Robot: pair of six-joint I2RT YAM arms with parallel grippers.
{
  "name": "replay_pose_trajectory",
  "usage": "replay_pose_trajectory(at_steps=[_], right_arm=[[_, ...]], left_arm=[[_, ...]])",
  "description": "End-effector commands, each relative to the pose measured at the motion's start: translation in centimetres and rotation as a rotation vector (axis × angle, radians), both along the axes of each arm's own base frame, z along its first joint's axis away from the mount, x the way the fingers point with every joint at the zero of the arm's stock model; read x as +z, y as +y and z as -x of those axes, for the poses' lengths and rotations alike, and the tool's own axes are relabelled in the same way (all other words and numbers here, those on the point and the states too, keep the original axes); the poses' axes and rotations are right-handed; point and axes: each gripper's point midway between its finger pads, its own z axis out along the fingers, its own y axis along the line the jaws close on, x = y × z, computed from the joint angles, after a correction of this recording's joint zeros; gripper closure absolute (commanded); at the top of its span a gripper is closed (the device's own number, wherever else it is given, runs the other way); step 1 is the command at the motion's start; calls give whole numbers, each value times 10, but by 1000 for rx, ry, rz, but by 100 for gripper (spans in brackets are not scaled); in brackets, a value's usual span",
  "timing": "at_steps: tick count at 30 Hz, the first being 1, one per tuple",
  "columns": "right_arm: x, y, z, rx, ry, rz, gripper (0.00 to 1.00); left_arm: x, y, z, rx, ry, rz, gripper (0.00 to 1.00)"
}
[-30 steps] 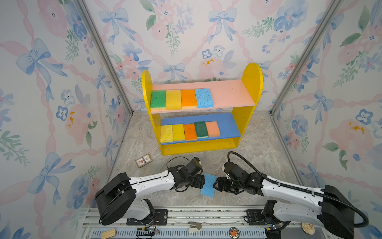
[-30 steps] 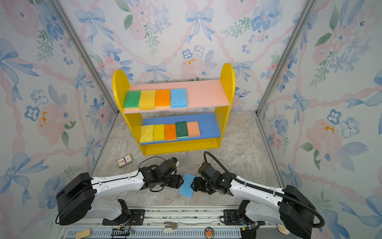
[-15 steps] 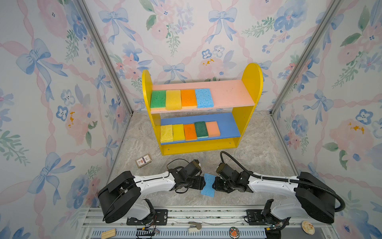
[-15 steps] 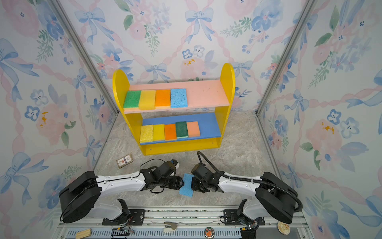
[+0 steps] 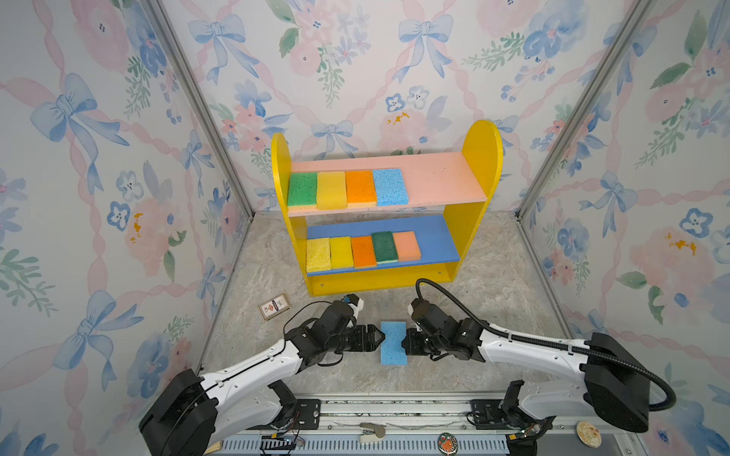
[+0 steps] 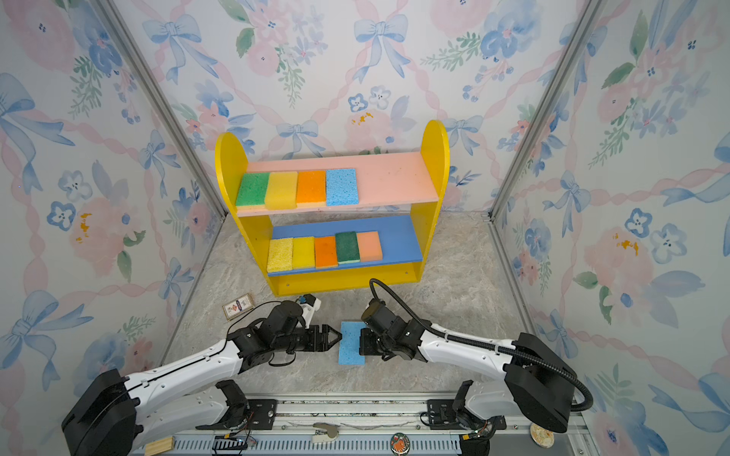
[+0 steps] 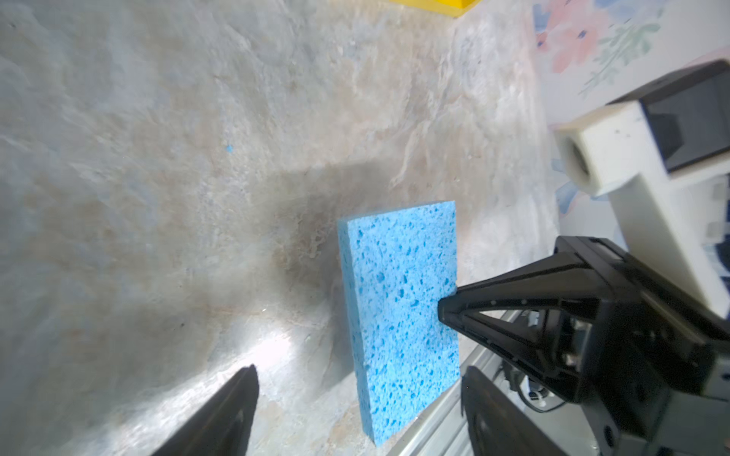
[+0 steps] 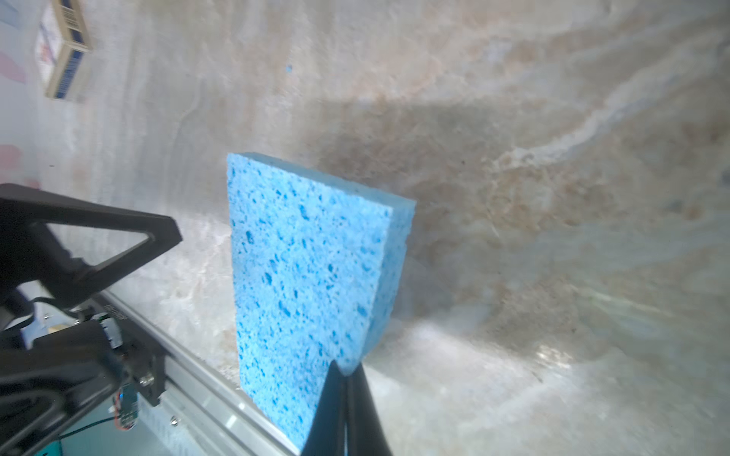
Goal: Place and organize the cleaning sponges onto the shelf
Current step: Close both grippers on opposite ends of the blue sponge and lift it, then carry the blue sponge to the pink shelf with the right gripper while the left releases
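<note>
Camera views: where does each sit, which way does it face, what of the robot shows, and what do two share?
Both top views: above the base, facing down toward shelf; left arm, right arm show.
Left wrist: left arm, facing blue sponge; open left hand shows.
Right wrist: right arm, facing it; right hand shut on it.
Shared: both wrist views show the opposite hand.

A small printed box [image 5: 274, 306] lies flat on the marbled surface [image 5: 501, 312], well apart from the left tool [image 5: 380, 338].

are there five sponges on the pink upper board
No, the pink upper board holds only four sponges: green, yellow, orange and blue.
</note>
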Motion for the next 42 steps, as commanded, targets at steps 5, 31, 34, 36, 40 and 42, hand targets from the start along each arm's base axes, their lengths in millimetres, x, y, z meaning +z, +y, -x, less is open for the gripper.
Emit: replay_pose_trajectory(at_steps=[5,31,34,36,40,42], right_arm=[[72,19,1,173,-72,-165,100],[162,30,26,298,-122,-541,31],[170,32,26,299,-128,-573,38],[172,34,27,303,-126,-588,44],[174,33,25,294,-133,-591,56],[175,32,24,283,-141,-592,61]], left_arm=[[74,-22,8,-97,-64,352,15],[173,-16,-12,-30,-157,667,100],[179,-15,-12,-26,-161,682,100],[182,-14,-10,-25,-167,689,100],[180,-12,-9,-19,-163,694,100],[179,-12,-9,-19,-157,693,100]])
